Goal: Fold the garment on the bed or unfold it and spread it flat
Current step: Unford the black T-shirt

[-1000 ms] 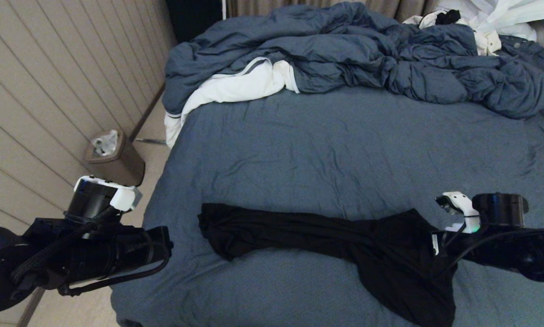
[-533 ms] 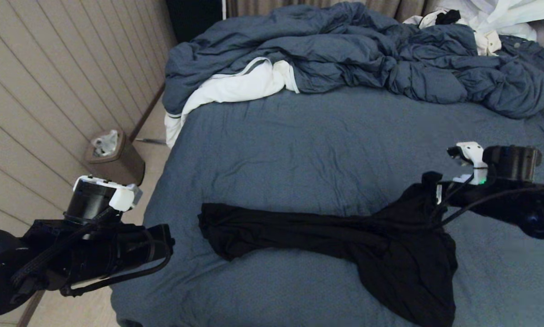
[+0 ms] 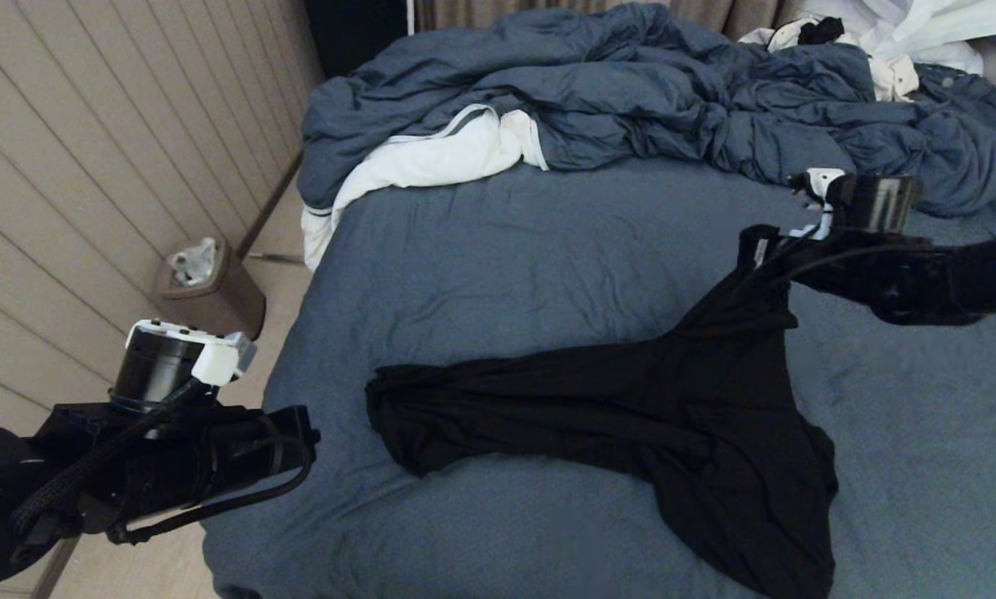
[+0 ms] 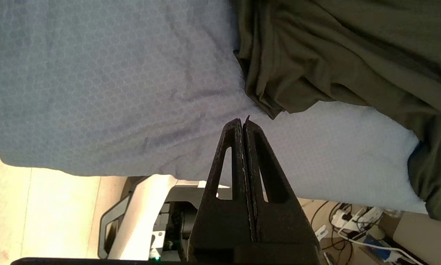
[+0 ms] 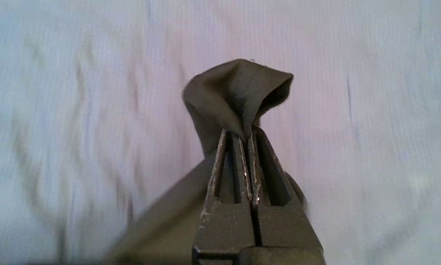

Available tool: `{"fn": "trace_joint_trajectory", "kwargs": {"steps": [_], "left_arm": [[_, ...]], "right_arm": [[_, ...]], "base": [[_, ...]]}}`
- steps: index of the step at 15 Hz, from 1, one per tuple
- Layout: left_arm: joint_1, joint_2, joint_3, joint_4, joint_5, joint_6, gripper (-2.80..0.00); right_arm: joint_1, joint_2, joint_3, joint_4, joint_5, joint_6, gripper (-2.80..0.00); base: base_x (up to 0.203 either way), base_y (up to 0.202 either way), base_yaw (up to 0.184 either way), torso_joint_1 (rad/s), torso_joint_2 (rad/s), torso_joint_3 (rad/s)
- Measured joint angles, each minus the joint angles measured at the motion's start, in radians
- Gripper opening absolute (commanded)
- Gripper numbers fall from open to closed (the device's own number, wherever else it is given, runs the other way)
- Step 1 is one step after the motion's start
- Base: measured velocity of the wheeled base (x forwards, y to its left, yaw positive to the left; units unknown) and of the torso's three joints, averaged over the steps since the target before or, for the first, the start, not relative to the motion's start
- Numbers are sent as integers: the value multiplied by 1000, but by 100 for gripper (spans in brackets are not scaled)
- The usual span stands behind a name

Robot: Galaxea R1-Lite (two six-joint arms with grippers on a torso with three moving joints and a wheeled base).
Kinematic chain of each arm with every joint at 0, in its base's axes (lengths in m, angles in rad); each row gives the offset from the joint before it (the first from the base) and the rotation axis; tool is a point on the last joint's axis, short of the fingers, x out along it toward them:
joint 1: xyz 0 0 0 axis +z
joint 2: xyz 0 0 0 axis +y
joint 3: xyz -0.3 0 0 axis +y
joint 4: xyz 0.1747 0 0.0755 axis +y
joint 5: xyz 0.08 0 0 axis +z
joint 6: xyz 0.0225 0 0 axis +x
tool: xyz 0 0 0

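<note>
The garment [image 3: 631,416], a black T-shirt, lies bunched in a long band across the near part of the bed [image 3: 547,266]. One corner rises off the sheet toward the far right. My right gripper [image 3: 757,248] is shut on that corner and holds it above the sheet. The right wrist view shows a fold of the garment [image 5: 238,92] sticking out past the right gripper [image 5: 247,134]. My left gripper [image 4: 242,123] is shut on nothing, hanging over the bed's left edge, short of the garment's [image 4: 334,55] left end.
A rumpled blue duvet [image 3: 631,91] with white lining fills the far side of the bed. White clothes [image 3: 905,33] are piled at the far right. A brown bin [image 3: 210,291] stands on the floor by the panelled wall on the left.
My right gripper has risen and moved toward the far side with the garment's corner, pulling the right part of the garment taut. The left arm has barely moved.
</note>
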Motion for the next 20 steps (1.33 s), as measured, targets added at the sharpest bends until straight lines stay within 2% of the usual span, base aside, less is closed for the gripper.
{"fn": "trace_joint_trajectory", "kwargs": {"steps": [3,7,11,12,14,20], "left_arm": [[0,-1,8,-27,1,0,-280],[0,3,26,-78,2,1,-280],[0,10,28,-80,2,0,-280],[0,11,28,-80,2,1,-280],[-1,11,28,-80,2,1,-280],[-1,11,29,-80,2,0,-280]], "right_arm": [[26,131,-210,27,-58,2,-280],[46,294,-445,94,-97,-9,-280],[70,383,-485,82,-117,-43,-280],[68,391,-486,82,-122,-43,0],[65,400,-486,80,-157,-46,0],[65,388,-485,73,-162,-38,0]], "base": [[0,0,0,0,0,0],[0,0,0,0,0,0],[0,0,0,0,0,0],[0,0,0,0,0,0],[0,0,0,0,0,0],[0,0,0,0,0,0]]}}
